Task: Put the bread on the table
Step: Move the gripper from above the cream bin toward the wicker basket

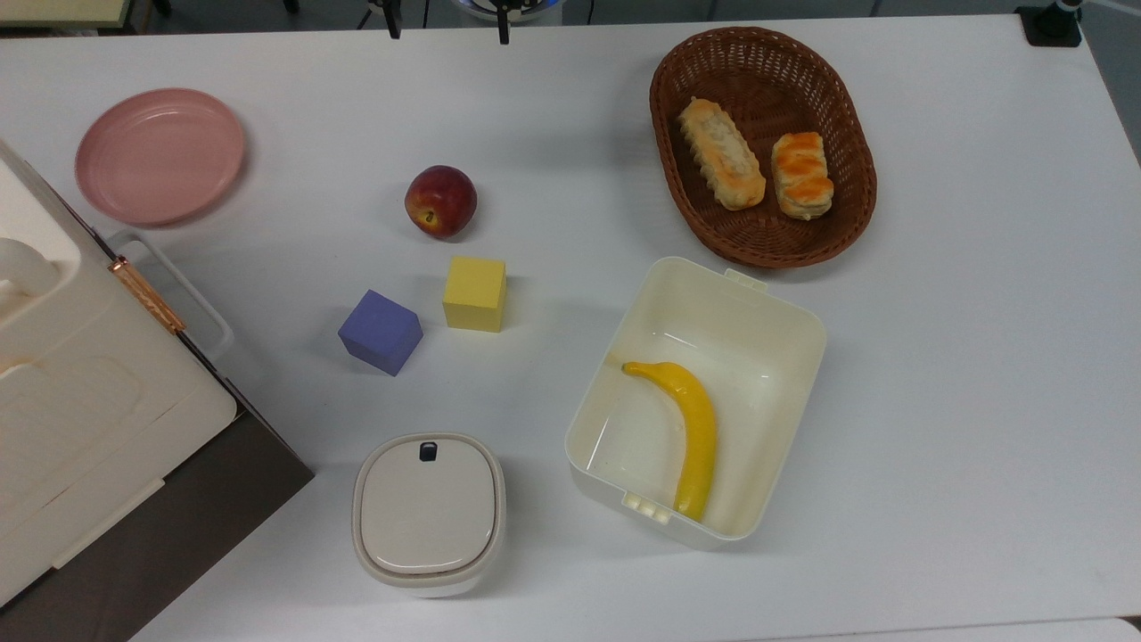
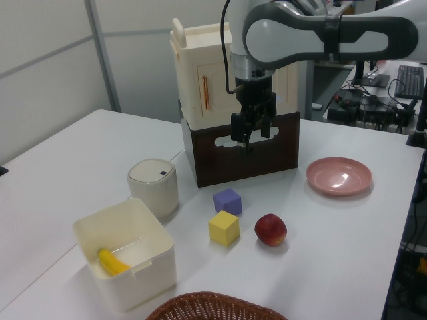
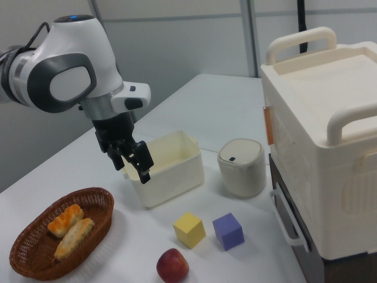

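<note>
White robot arm bent downward, black two-finger gripper (image 3: 136,163) hanging spread and empty above the large white table (image 1: 963,374), short orange-striped puff-pastry bread (image 1: 802,175) lying in the brown wicker basket (image 1: 847,214) beside a longer pale pastry stick (image 1: 721,153)

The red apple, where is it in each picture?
Top view: the apple lies left of centre, just above the yellow cube.
Left view: the apple sits right of centre, at the left view's right of the yellow cube.
Right view: the apple is at the bottom edge, below the yellow cube.
Shared landmark: the yellow cube beside it.
</note>
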